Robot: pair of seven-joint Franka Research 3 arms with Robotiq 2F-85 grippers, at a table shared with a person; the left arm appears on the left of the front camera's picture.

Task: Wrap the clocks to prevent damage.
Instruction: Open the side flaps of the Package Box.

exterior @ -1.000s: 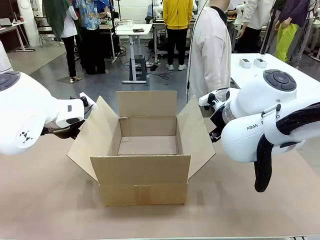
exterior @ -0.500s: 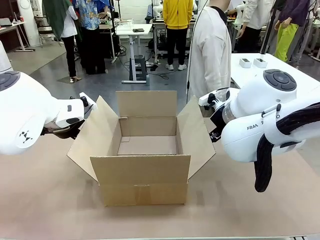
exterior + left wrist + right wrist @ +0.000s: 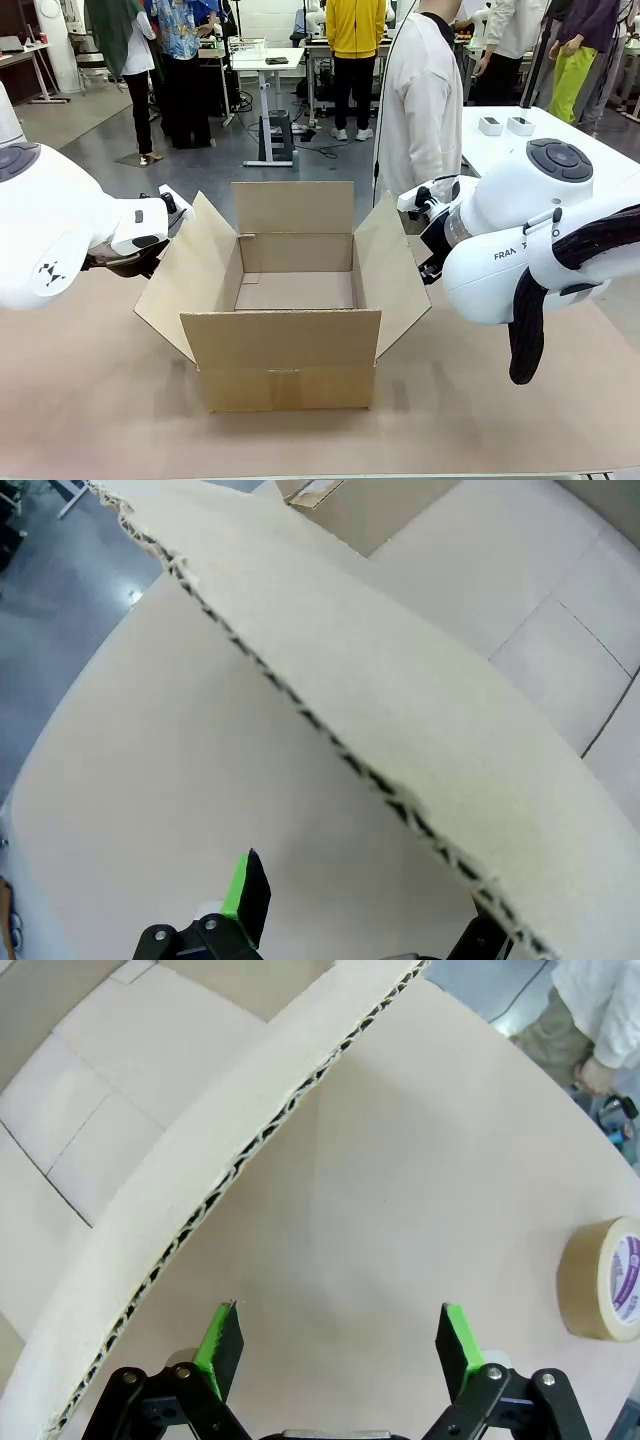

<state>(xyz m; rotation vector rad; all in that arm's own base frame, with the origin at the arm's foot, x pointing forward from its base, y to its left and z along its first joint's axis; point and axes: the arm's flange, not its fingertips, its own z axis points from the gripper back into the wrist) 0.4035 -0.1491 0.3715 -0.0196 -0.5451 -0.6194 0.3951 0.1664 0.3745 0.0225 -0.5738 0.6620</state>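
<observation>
The clocks are out of view. An open brown cardboard box (image 3: 280, 345) stands mid-table with its flaps spread and nothing showing on its bare floor. My left arm (image 3: 60, 235) sits just outside the box's left flap (image 3: 185, 270). In the left wrist view my left gripper (image 3: 365, 920) is open; the flap's corrugated edge (image 3: 330, 745) crosses above it and covers one finger. My right arm (image 3: 510, 240) is beside the right flap (image 3: 390, 265). My right gripper (image 3: 338, 1350) stands open over bare table, with that flap's edge (image 3: 250, 1150) just to its side.
A brown tape roll (image 3: 605, 1280) lies on the table beyond the right gripper. A person in a white coat (image 3: 420, 100) stands at the far side of the table, behind the box's right corner. A white table (image 3: 540, 140) is at the back right.
</observation>
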